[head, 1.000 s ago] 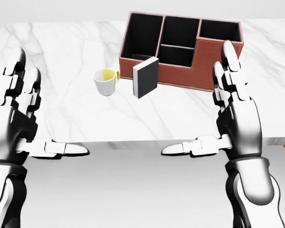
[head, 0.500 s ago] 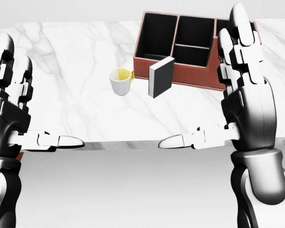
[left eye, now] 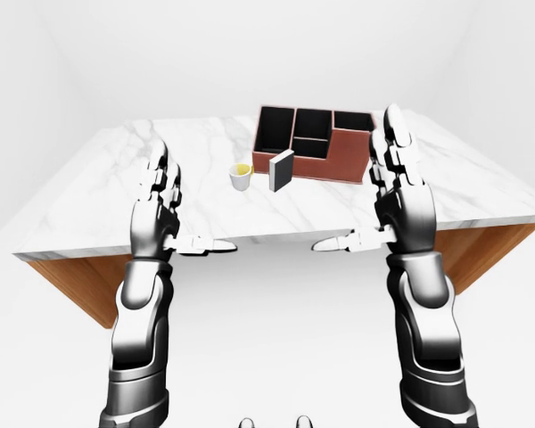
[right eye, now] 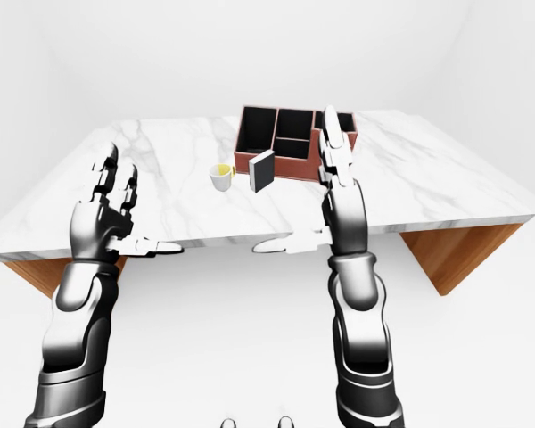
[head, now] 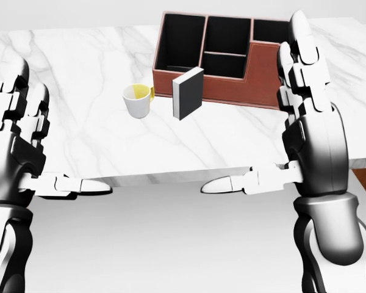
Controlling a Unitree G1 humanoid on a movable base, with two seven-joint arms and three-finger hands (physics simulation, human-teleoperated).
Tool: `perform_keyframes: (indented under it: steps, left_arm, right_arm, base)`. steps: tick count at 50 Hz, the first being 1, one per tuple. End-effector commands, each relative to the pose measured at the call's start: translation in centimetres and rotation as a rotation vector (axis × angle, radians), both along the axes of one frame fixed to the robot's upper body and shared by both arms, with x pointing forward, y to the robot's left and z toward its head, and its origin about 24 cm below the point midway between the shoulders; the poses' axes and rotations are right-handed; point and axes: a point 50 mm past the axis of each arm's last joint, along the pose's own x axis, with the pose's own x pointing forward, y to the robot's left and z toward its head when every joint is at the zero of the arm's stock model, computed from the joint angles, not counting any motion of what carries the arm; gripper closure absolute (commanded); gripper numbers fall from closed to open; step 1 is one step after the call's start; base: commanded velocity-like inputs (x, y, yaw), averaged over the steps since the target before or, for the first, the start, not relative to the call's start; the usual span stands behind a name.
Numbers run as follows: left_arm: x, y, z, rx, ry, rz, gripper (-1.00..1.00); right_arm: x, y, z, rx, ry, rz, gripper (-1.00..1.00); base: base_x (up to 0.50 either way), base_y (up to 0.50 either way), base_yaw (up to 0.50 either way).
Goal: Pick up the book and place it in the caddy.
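Dark grey upright book with white page edge (head: 188, 93) standing on white marble tabletop (head: 79, 73), just near of brown leather compartmented caddy (head: 232, 61). White mug with yellow interior (head: 137, 101) close left of book. Left hand (head: 18, 143) and right hand (head: 308, 128) both spread open, empty, raised over near table edge.
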Motion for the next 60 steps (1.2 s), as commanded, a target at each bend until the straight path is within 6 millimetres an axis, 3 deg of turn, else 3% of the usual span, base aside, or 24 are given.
perform_keyframes:
  steps: [1, 18, 60]
  left_arm:
    - [0.1, 0.2, -0.4, 0.000, 0.020, 0.006, -1.00]
    - [0.1, 0.3, -0.7, -0.004, 0.031, 0.006, -1.00]
    - [-0.3, 0.3, -0.4, 0.003, 0.013, 0.000, -1.00]
  right_arm:
    - [-0.1, 0.6, -0.3, -0.025, 0.013, 0.019, -1.00]
    - [-0.1, 0.4, -0.4, -0.044, 0.018, 0.016, -1.00]
    - [-0.8, 0.5, -0.2, -0.061, 0.004, 0.032, -1.00]
  base:
    - [0.00, 0.00, 0.00]
    - [0.01, 0.00, 0.00]
    - [0.24, -0.01, 0.00]
